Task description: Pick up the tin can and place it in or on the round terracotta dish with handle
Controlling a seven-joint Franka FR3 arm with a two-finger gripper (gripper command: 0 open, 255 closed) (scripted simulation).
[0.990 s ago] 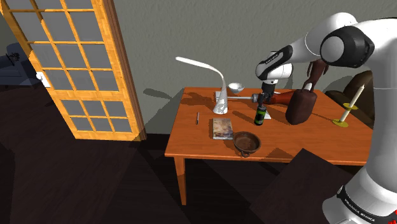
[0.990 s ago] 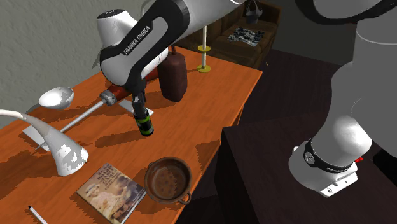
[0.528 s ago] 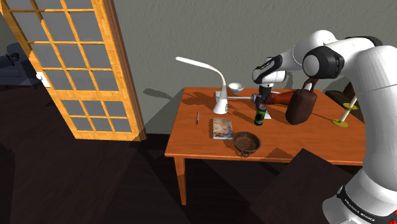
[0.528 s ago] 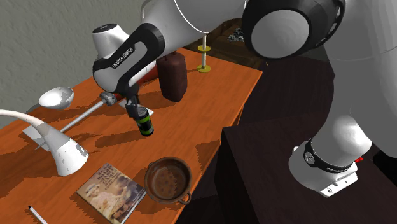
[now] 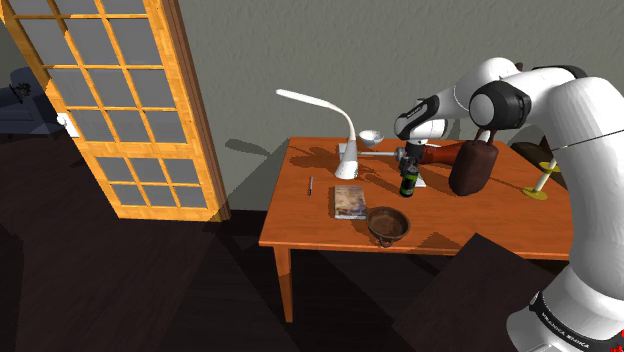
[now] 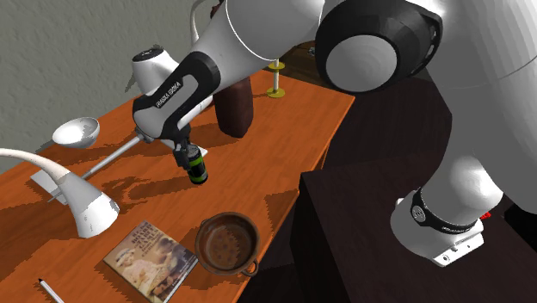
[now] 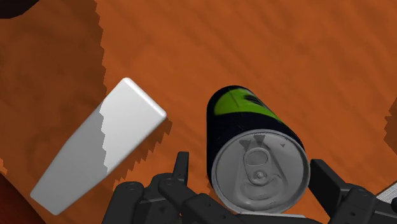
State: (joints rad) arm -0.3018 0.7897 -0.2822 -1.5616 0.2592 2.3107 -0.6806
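Black gripper (image 6: 182, 153) has dropped around the can (image 6: 198, 169) mid table (image 6: 293, 129); jaws straddle it, unclosed. You grip next, then carry to the dish (image 6: 225, 245).

Pen (image 6: 45, 287) cut by bottom edge, lamp (image 6: 86, 207) head beyond left edge

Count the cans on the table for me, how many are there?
1. The dark can with the green label stands upright on the orange table, just below the gripper. The arm may hide others.
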